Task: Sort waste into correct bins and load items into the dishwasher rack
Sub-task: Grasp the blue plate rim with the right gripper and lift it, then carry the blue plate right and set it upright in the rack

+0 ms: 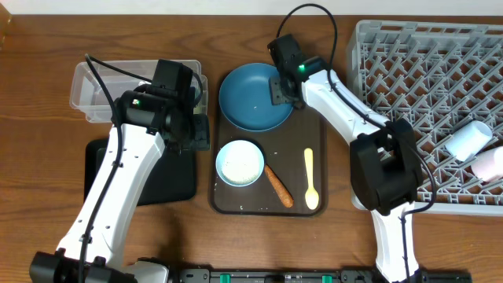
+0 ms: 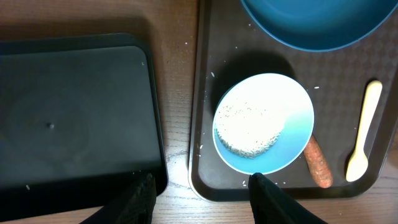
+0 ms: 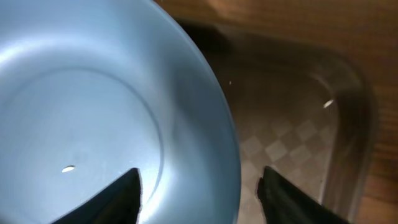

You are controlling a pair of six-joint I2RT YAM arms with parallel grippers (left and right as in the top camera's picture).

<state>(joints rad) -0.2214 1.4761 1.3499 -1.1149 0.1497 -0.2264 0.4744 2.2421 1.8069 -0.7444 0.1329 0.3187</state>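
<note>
The blue cup (image 1: 469, 139) and pink cup (image 1: 489, 163) lay in the grey lattice rack (image 1: 409, 63), while the glossy round plate (image 1: 253, 98), bowl (image 2: 295, 130) of grainy rice (image 2: 252, 127), stubby carrot stick (image 1: 278, 186) and plastic spoon (image 1: 310, 179) sat unsorted on the brown tray (image 1: 302, 130); the right gripper (image 3: 200, 180) straddled the plate's rim unclamped, the left gripper (image 2: 202, 183) hung spread and empty.

text: none legible | labels, brands: none legible | numbers, signs: none legible | views: all three
</note>
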